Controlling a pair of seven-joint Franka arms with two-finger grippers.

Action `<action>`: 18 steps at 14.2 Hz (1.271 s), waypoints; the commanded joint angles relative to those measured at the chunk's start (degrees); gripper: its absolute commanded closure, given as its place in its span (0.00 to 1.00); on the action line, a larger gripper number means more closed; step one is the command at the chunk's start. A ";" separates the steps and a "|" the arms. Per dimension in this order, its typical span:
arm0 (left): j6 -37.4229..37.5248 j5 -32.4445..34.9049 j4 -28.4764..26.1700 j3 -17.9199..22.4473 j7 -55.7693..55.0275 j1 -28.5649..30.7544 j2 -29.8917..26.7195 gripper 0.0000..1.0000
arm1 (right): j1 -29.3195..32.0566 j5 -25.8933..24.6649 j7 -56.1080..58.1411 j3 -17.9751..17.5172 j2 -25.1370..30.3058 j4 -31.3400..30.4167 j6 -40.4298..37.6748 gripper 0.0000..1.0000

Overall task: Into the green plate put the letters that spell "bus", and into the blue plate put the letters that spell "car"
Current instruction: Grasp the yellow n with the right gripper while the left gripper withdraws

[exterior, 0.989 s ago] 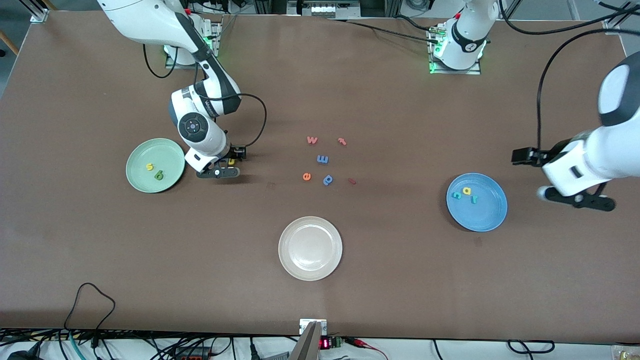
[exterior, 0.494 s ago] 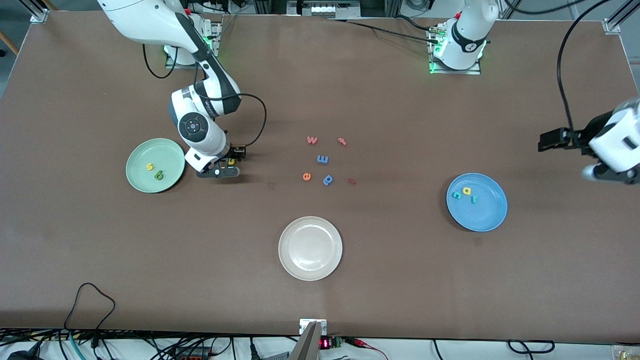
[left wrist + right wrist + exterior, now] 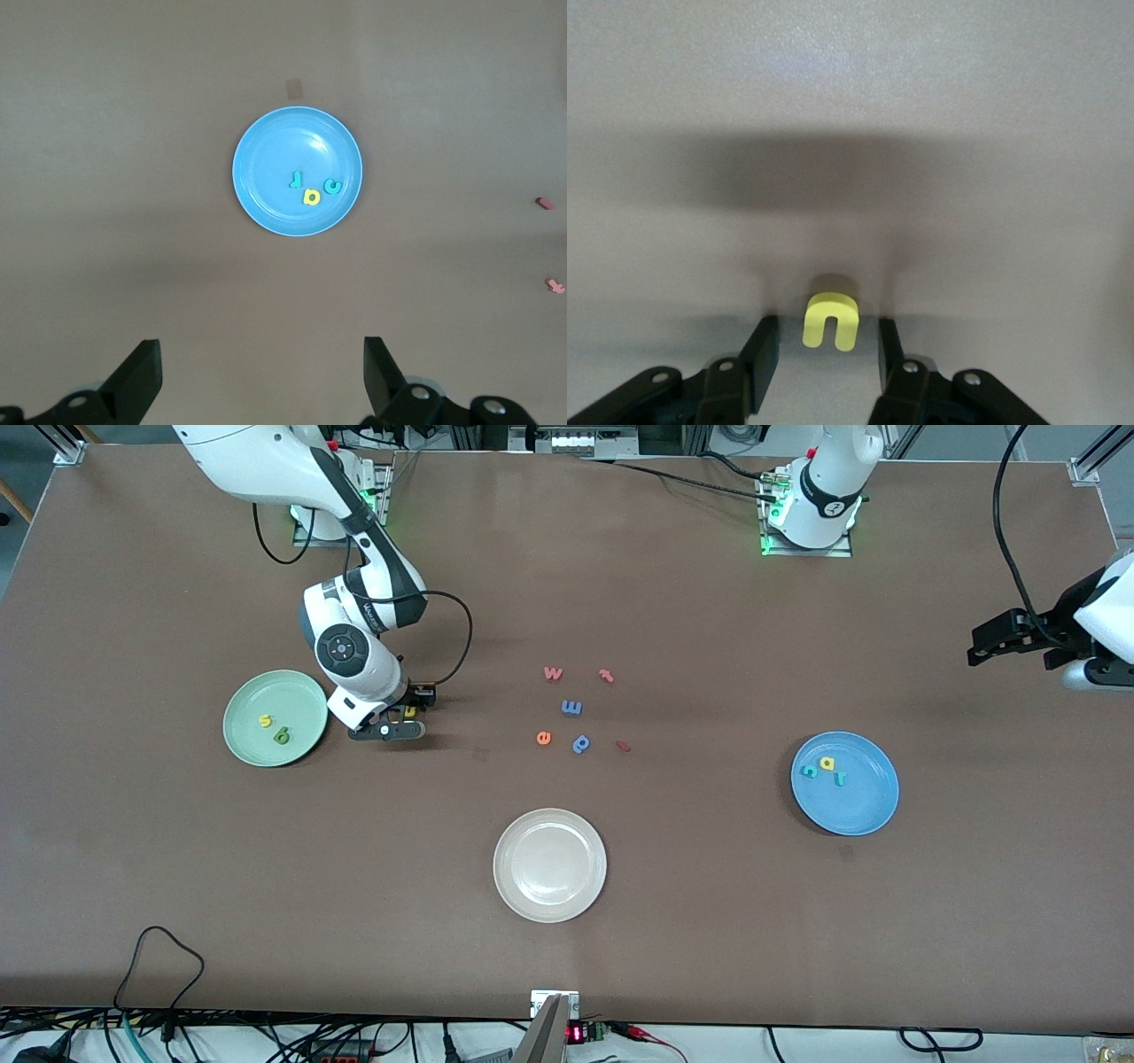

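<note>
A wide brown worktop (image 3: 673, 921) with a matte, slightly mottled surface fills nearly the whole front view. Along its edge nearest the front camera runs a tangle of black cables (image 3: 159, 965), one looping up onto the surface, beside a small device with a red lit display (image 3: 576, 1034). At the opposite edge, metal mounting plates (image 3: 806, 545) glow with green lights, and more cables trail between them. Aluminium frame profiles (image 3: 62, 447) stand at the corners. The light is even and soft, with faint shadows.
</note>
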State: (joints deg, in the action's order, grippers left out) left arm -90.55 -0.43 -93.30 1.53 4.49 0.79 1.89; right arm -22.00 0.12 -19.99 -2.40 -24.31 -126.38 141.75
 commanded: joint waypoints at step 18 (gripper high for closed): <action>0.63 3.85 0.04 -3.11 0.17 -0.17 -1.36 0.00 | 0.90 -0.21 0.48 0.38 1.97 -0.19 0.73 0.91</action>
State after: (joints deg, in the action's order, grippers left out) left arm -91.12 2.47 -93.10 -1.46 4.45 0.67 1.60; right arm -21.93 0.12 -20.00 -2.21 -24.21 -126.21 142.44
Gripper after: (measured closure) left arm 0.000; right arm 0.740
